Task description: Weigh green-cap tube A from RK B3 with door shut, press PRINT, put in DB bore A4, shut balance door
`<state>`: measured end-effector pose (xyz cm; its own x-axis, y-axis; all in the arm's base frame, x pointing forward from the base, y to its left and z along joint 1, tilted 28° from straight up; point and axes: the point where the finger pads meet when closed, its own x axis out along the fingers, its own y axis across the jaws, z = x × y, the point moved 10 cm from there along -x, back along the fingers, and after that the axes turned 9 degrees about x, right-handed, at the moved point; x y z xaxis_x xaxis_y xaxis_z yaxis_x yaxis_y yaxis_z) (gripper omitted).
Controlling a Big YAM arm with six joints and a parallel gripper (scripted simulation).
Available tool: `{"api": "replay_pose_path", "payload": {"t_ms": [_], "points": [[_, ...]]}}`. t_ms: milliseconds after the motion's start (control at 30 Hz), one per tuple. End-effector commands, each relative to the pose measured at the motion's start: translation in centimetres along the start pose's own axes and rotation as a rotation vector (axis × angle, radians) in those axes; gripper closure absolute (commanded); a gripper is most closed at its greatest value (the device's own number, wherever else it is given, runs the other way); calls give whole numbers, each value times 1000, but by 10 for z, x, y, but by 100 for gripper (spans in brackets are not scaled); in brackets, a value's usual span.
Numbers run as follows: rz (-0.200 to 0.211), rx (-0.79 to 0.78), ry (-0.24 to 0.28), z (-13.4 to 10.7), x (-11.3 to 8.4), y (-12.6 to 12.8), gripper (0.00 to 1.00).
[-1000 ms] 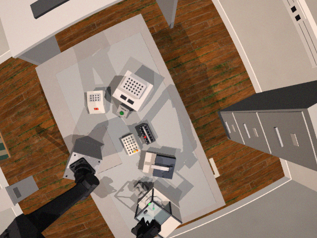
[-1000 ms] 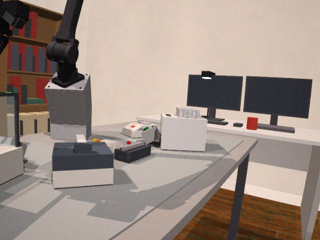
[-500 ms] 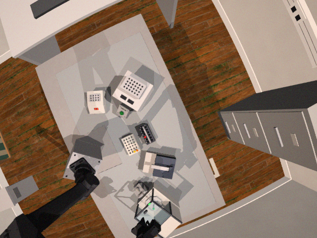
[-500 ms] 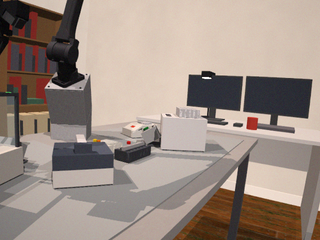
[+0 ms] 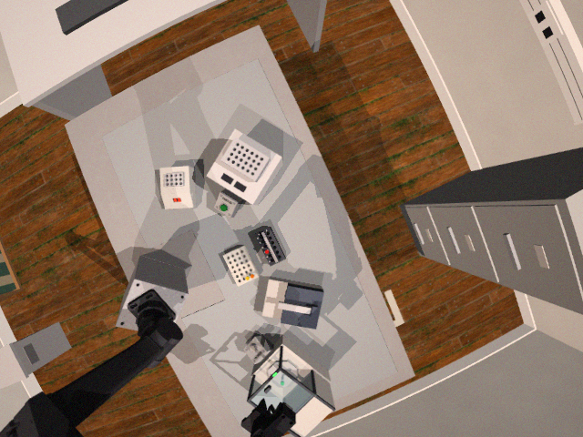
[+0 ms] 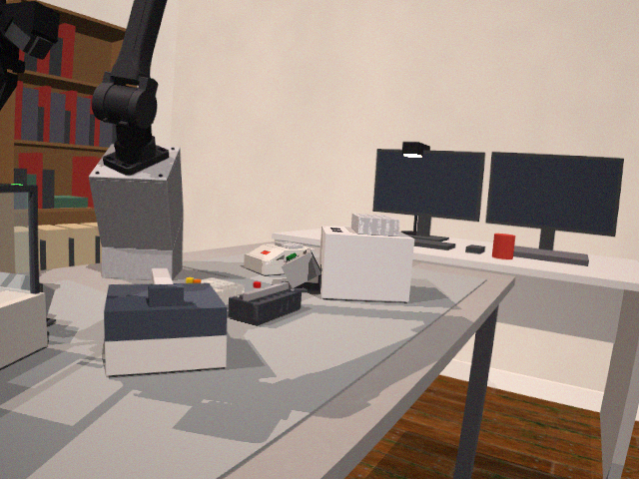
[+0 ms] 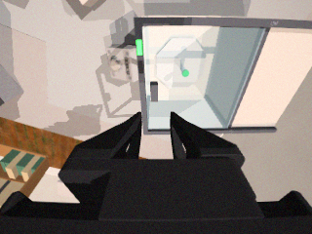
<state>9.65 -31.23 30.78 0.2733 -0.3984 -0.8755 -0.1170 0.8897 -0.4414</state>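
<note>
Gripper [image 5: 269,405] [image 6: 6,82] [image 7: 155,117] gaped partly, gripping nothing, blocking balance [image 5: 311,413] [image 6: 20,321] [image 7: 273,73] front from above. Tube A [image 5: 281,382] [image 7: 185,73] looked blurry behind glass.

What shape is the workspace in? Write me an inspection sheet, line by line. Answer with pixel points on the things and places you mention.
Surface: bench mat [image 5: 306,220] [image 6: 232,391] [image 7: 73,73], crossed by shadows.
Job's things: green-capped tube [image 5: 281,383] [image 7: 185,73] inside the balance [image 5: 311,413] [image 6: 20,324] [image 7: 273,78]; green lamp [image 5: 274,374] [image 6: 17,184] [image 7: 139,47] lit; door apparently shut; no green cap in the dry block [image 5: 184,198] [image 6: 263,262].
Clutter: nothing seen loose on the bench.
Gripper: gripper [image 5: 270,408] [image 6: 5,87] [image 7: 155,117] partly open, nothing between its fingers.
Cables: nothing seen.
Surroundings: two monitors [image 6: 428,186] [image 6: 552,193] and a red mug [image 6: 503,245] on another desk.
</note>
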Motion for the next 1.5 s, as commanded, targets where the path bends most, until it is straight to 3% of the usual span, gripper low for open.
{"api": "replay_pose_path", "payload": {"t_ms": [0, 300, 333, 467, 1167, 1467], "points": [[9, -29, -1, 2, 10, -1, 70], [10, -21, -1, 3, 22, 0, 70], [-38, -25, -7, 8, 9, -19, 70], [10, -9, -1, 3, 30, 0, 70], [10, -9, 0, 3, 62, 1, 70], [-19, -13, -2, 2, 53, -8, 70]]}}
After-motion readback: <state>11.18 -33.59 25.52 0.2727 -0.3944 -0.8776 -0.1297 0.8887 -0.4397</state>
